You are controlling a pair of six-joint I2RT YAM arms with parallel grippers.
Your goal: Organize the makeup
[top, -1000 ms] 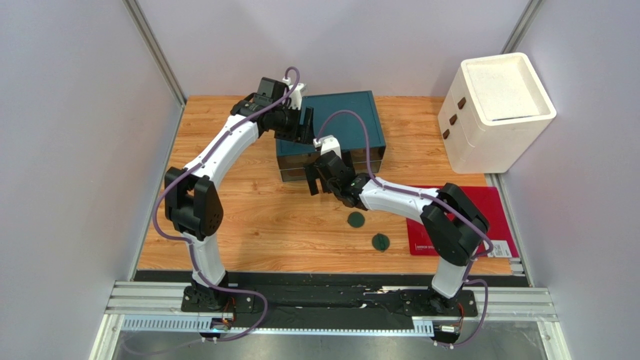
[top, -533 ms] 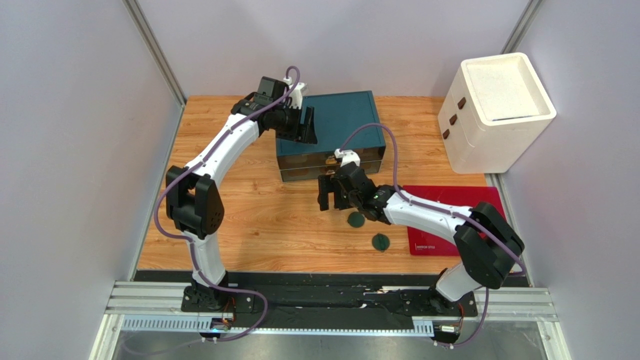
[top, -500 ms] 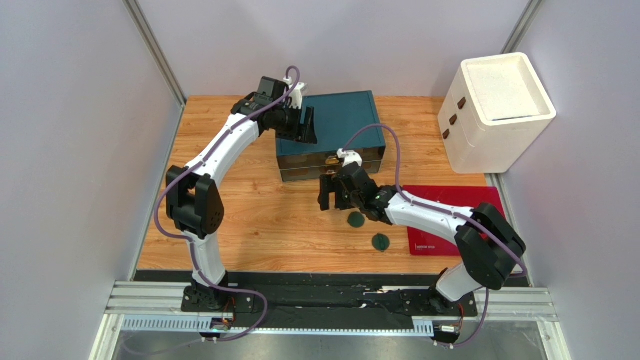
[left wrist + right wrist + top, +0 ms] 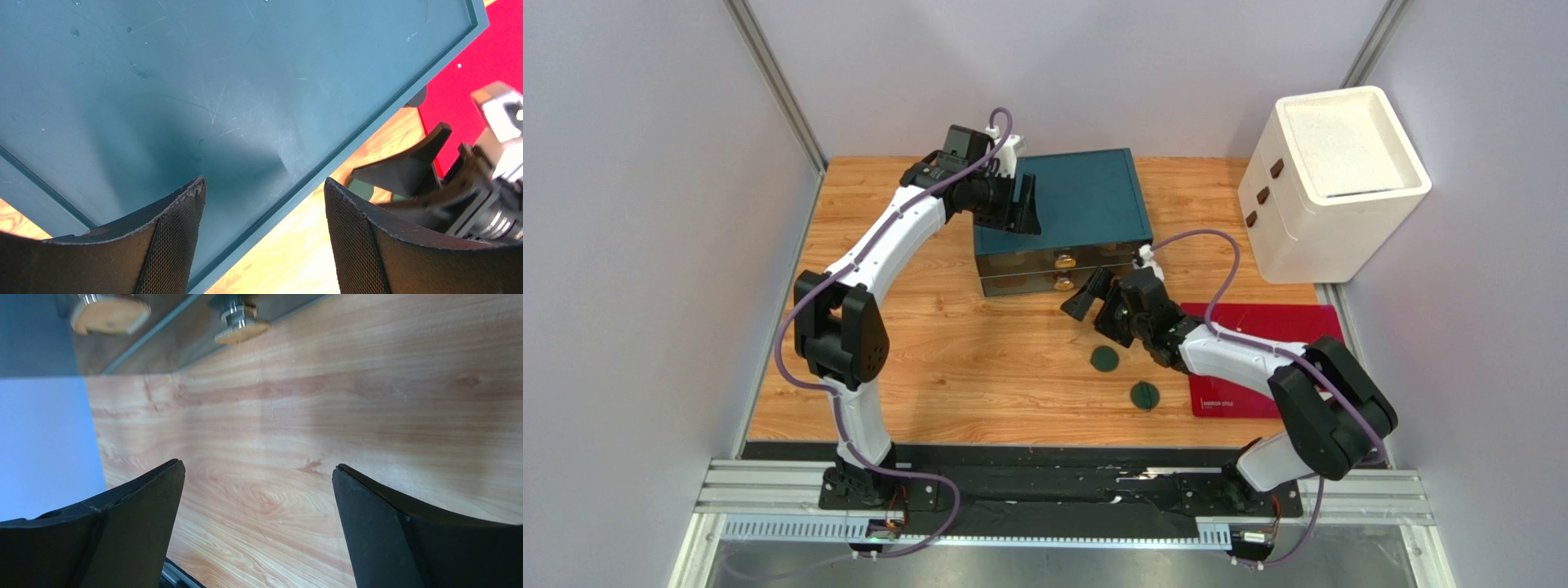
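Two small round dark green discs (image 4: 1103, 359) (image 4: 1145, 396) lie flat on the wooden table in front of the teal box. My right gripper (image 4: 1089, 297) is open and empty, just in front of the box's drawers and above and behind the nearer disc. In the right wrist view the gripper (image 4: 258, 467) shows bare wood between its fingers. My left gripper (image 4: 1020, 206) hovers open and empty over the left part of the box top, as its wrist view (image 4: 264, 184) shows. The bottle, tubes and jar are out of view.
The teal box (image 4: 1087, 196) stands at the back middle, with two round drawer knobs (image 4: 110, 312) (image 4: 239, 327) on its front. A red mat (image 4: 1320, 328) lies at the right, partly under the right arm. A white drawer cabinet (image 4: 1342, 178) stands at the back right. Grey walls enclose the table.
My right arm has swung its wrist to the right along the box's front, and its gripper now points left. The left arm and both discs have not moved.
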